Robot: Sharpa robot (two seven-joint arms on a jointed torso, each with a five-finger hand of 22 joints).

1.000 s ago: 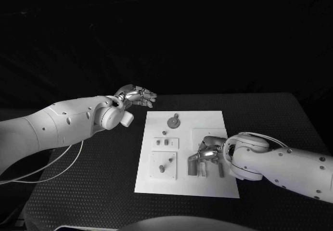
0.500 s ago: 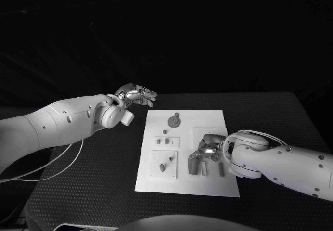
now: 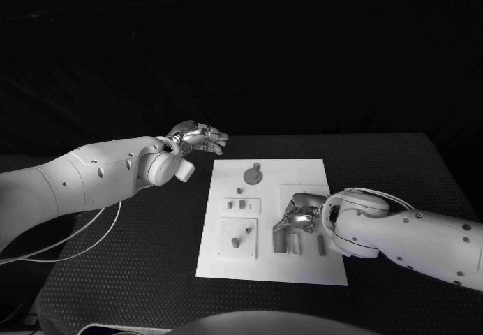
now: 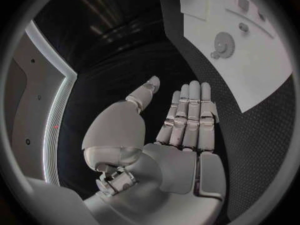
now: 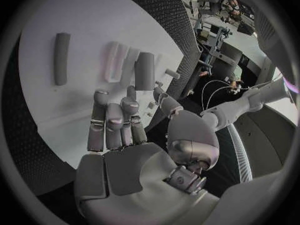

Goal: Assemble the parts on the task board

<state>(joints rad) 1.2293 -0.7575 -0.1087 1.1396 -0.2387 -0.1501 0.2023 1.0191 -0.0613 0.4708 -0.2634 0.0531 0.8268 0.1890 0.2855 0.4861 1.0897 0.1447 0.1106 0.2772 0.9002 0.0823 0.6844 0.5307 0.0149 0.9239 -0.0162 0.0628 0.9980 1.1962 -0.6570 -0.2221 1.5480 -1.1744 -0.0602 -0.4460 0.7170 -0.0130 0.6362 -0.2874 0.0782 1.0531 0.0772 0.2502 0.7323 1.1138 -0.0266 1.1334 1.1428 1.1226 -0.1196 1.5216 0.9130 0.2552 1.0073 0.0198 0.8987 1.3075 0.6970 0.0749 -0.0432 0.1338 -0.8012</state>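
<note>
The white task board (image 3: 302,273) lies mid-table. On it are a grey gear (image 3: 253,176), a small peg (image 3: 239,191), a raised block (image 3: 241,206) and a square plate with a peg (image 3: 236,241). Two grey bars (image 3: 279,238) (image 3: 321,244) lie at the board's right side with a pale slot between them. My right hand (image 3: 300,216) hovers just beyond these bars, thumb and finger closed on the end of the wide one. The right wrist view shows its fingers (image 5: 112,120) at one bar (image 5: 144,71), the other bar (image 5: 61,58) further off. My left hand (image 3: 200,138) hangs flat and empty off the board's far left corner.
Black textured table (image 3: 131,279) surrounds the board with free room on both sides. A cable (image 3: 95,234) loops under my left arm. In the left wrist view, the gear (image 4: 223,43) and the board's edge (image 4: 262,92) lie beyond my left hand (image 4: 181,120).
My right hand has drawn back a little toward the board's far side. The left hand has stayed put.
</note>
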